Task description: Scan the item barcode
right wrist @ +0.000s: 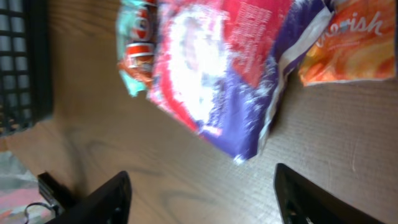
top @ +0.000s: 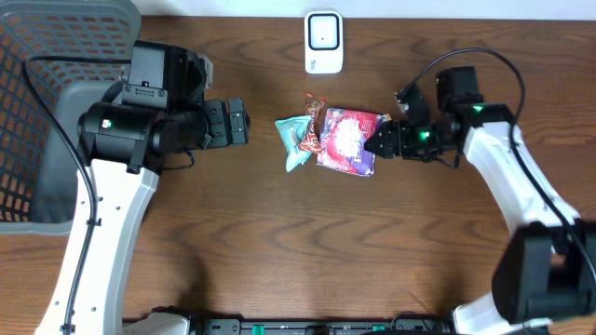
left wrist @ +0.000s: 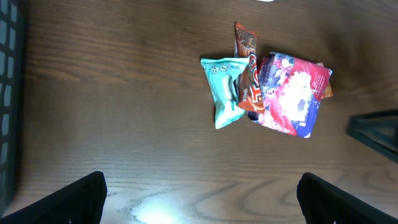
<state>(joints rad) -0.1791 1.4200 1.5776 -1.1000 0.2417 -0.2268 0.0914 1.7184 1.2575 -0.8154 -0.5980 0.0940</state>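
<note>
Right wrist shows us an orange packet partly under the purple bag, just ahead of the part-open right gripper; overhead barely does

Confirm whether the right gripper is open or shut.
Open. In the right wrist view the fingers of the right gripper stand apart, only table between their tips; the red-and-purple packet lies ahead, ungripped.

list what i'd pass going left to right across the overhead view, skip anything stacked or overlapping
mesh basket → left pincer → white device → right pincer
</note>
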